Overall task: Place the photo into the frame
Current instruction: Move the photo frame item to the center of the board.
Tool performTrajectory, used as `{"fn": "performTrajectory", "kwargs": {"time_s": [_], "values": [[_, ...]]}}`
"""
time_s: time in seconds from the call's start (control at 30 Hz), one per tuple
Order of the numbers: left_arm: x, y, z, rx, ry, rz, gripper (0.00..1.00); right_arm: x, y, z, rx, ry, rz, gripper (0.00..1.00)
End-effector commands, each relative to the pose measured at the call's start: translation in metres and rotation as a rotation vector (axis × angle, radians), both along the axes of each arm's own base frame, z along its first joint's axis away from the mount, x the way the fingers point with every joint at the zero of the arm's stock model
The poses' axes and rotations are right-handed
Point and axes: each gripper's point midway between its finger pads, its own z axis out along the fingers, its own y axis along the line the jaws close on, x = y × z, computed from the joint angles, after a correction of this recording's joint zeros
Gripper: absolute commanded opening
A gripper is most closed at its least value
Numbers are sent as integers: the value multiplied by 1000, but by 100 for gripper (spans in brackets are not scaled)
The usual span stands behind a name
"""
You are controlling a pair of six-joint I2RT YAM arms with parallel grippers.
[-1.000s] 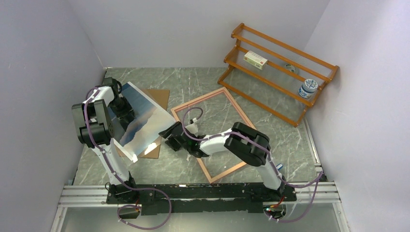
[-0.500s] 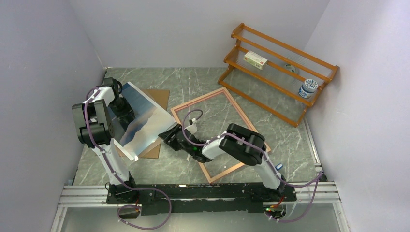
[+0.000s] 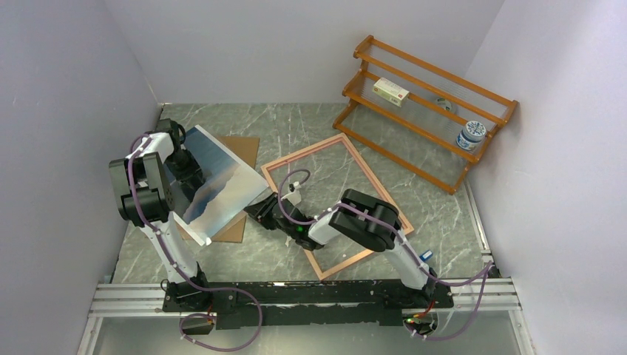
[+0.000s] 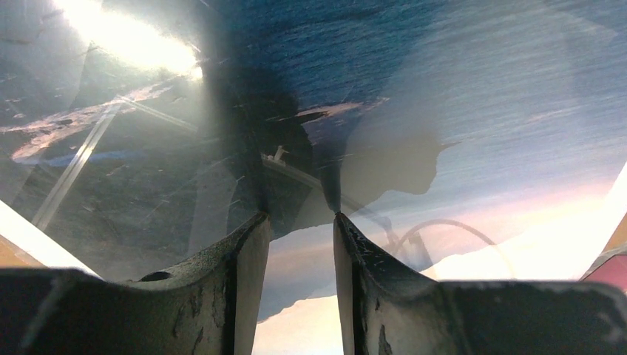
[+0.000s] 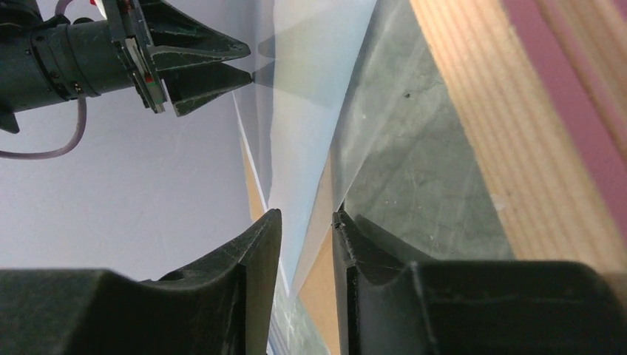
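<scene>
The photo (image 3: 218, 185) stands tilted at the left, blue picture side up, over the brown backing board (image 3: 244, 146). My left gripper (image 3: 191, 168) is open, its fingertips resting on the photo's glossy face (image 4: 444, 111); the gripper (image 4: 299, 216) holds nothing. My right gripper (image 3: 253, 208) is at the photo's lower right edge. In the right wrist view its jaws (image 5: 307, 214) stand slightly apart, with the photo's pale edge (image 5: 310, 111) running between them. The frame (image 3: 303, 150) lies flat in the middle, wood side with pink (image 5: 503, 111) just right of that gripper.
An orange wooden rack (image 3: 425, 103) stands at the back right with a small box (image 3: 390, 91) and a jar (image 3: 471, 135) on it. White walls close in on the left, back and right. My left gripper also shows in the right wrist view (image 5: 248, 65).
My right gripper has narrowed its jaws around the photo's lower right edge. The left arm and the photo have barely moved.
</scene>
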Motion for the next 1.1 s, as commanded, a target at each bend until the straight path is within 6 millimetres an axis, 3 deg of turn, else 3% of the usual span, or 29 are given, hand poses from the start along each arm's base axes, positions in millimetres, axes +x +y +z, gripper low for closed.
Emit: {"fn": "performTrajectory", "kwargs": {"time_s": [0.0, 0.23, 0.57, 0.83, 1.07], "values": [[-28, 2, -7, 6, 93, -4, 43, 8, 22, 58, 195, -88, 28, 32], [-31, 11, -2, 53, 100, 22, 43, 4, 34, 82, 164, -190, 92, 29], [-31, 17, 9, 85, 96, 37, 43, 3, 41, 128, 116, -311, 129, 43], [-26, 13, 16, 56, 59, 33, 44, 3, 28, 135, 80, -331, 106, 51], [-28, -18, 9, -100, 23, 19, 44, 14, 1, 127, -33, -316, 45, 57]]}}
